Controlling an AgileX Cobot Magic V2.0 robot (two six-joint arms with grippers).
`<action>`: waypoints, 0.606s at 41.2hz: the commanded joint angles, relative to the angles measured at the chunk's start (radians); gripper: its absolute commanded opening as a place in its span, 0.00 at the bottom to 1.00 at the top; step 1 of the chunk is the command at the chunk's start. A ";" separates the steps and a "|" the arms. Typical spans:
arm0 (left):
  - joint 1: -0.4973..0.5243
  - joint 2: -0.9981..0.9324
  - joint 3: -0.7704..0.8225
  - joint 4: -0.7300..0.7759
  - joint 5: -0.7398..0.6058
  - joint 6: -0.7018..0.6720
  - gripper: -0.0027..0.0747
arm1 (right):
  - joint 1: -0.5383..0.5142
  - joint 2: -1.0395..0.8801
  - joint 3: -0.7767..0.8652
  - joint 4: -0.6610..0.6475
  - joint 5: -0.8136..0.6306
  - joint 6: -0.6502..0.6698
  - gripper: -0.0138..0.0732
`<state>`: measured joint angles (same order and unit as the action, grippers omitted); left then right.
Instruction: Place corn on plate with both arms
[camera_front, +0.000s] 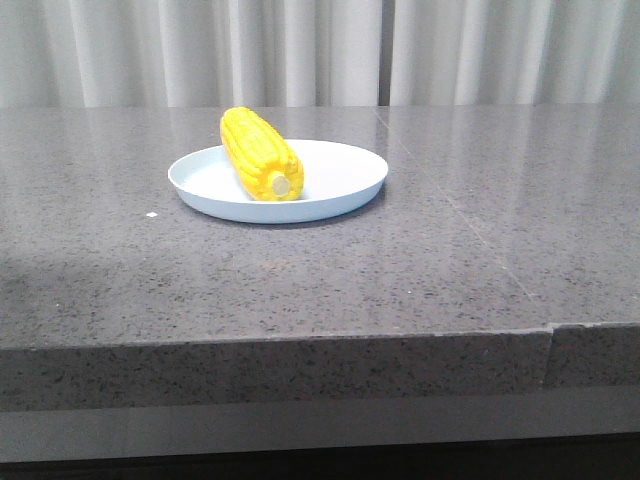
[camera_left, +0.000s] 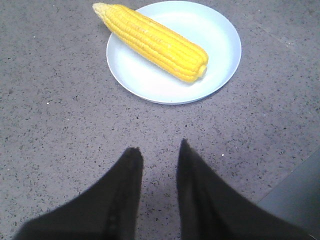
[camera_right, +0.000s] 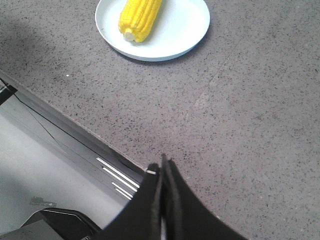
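1. Mostly we see surface: a dark grey speckled stone table (camera_front: 420, 260), glossy, faint reflections toward the back, thick front edge with a seam at the front right.
2. Behind it we have a pale pleated curtain (camera_front: 300, 50) across the whole back of the front view.
3. We spot one tiny white speck (camera_front: 151, 215) on the table, left of the plate.
4. Plate (camera_front: 345, 165), pale blue-white, round, low rim, sits flat on the table, left of centre, well back from the front edge.
5. Corn (camera_front: 260, 155) lies on the plate, across its left half, pale stub end toward the camera; in the left wrist view its tapered tip passes over the rim.
6. Left gripper (camera_left: 159, 150): we see two black fingers parted with a clear gap, nothing between them, above bare table, well apart from the plate.
7. Right gripper (camera_right: 161, 167): fingers pressed together, no gap, holding nothing, above the table near its front edge, well apart from the plate.
8. Neither arm shows in the front view.
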<state>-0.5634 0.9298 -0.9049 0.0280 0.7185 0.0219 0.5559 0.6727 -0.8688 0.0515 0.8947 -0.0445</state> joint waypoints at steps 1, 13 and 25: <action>-0.009 -0.008 -0.028 0.002 -0.071 -0.010 0.03 | -0.004 -0.002 -0.023 -0.011 -0.064 -0.002 0.08; -0.009 -0.008 -0.028 0.002 -0.071 -0.010 0.01 | -0.004 -0.002 -0.023 -0.011 -0.060 -0.002 0.08; -0.009 -0.016 -0.022 0.002 -0.071 -0.010 0.01 | -0.004 -0.002 -0.023 -0.011 -0.060 -0.002 0.08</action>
<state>-0.5634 0.9298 -0.9031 0.0280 0.7185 0.0219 0.5559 0.6727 -0.8688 0.0515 0.8969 -0.0422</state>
